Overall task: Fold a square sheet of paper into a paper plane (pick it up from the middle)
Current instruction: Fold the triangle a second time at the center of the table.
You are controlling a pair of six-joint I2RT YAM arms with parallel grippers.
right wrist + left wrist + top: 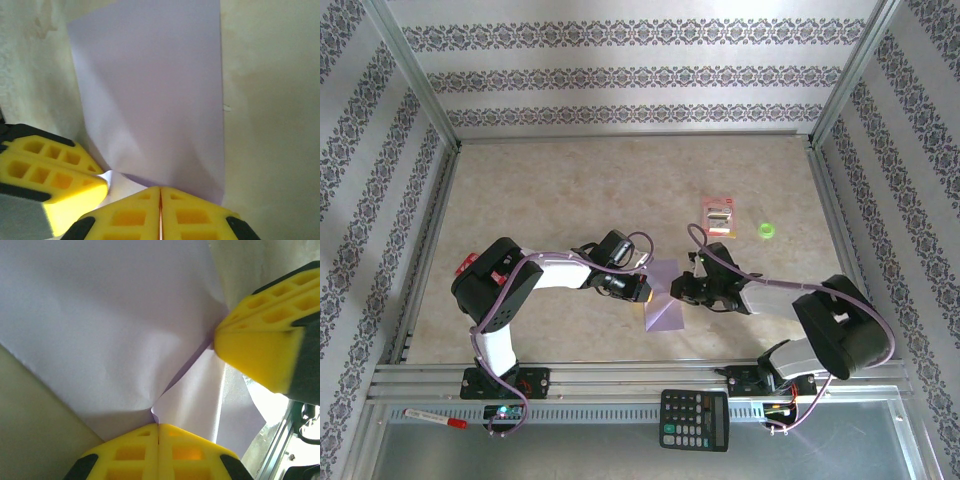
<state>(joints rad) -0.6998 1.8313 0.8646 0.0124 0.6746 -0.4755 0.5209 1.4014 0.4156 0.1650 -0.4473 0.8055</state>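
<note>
The left jaws are shut tight on one edge of the sheet of paper [100, 315], and the right jaws are clamped on the same sheet [160, 90] close by, the yellow tips of the two pairs nearly meeting. A crease runs between the two grips. The pale purple paper [665, 310] is held between the arms over the near middle of the desk [570, 190]. Farther back lie a red-and-white packet [719, 215] and a green ring [766, 231].

Pale lavender square sheet of paper [665, 303], creased, mid-table near the front edge.
</note>
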